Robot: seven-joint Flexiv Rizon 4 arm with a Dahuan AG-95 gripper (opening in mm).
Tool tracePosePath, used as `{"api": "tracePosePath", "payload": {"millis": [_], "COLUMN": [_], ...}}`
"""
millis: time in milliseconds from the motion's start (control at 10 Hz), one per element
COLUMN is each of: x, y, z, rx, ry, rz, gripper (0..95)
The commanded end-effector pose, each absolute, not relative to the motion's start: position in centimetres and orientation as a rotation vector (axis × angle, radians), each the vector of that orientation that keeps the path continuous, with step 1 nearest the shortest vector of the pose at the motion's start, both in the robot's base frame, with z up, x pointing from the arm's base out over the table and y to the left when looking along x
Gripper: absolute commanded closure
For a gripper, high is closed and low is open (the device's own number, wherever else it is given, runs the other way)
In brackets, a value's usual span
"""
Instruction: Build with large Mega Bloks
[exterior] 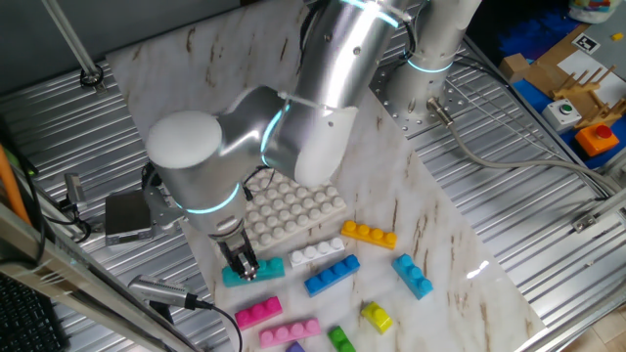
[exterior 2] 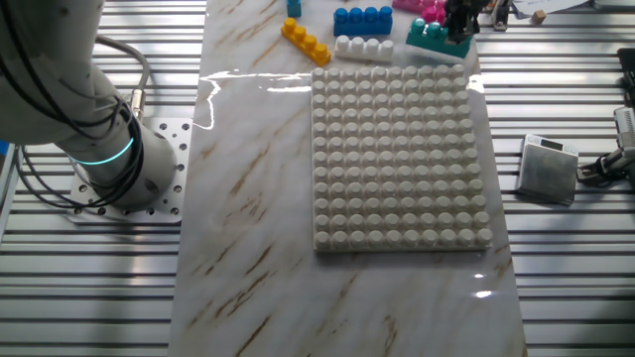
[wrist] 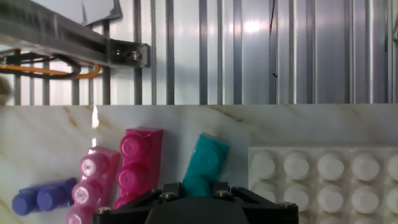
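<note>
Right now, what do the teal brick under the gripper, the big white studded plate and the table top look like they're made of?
Teal brick: apparently moulded plastic, glossy, with soft highlights on its rounded edges. White studded plate: likely plastic too, more matte, with evenly moulded studs. Table top: marble-patterned with brown veins and shiny glare; real stone or printed laminate, I can't tell.

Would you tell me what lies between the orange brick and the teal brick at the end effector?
The white brick lies between the orange brick and the teal brick, clearest in the other fixed view.
</note>
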State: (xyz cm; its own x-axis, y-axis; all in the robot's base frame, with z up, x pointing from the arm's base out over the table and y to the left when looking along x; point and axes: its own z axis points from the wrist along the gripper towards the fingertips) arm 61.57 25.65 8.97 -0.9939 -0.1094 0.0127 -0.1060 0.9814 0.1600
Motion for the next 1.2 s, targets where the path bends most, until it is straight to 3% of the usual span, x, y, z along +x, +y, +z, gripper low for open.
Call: {"api": "tracePosePath", "payload": {"millis": [100,500,1200], "x": [60.7,58.9,58.8], "y": [24.0,21.7,21.5], "z": [10.5,12.3,12.4], "rx": [0.315,0.455,0.490], "ry": [-3.072,-3.045,-3.043], "rz": [-0.251,-0.251,-0.164], "gripper": [95.0,95.0,95.0]}}
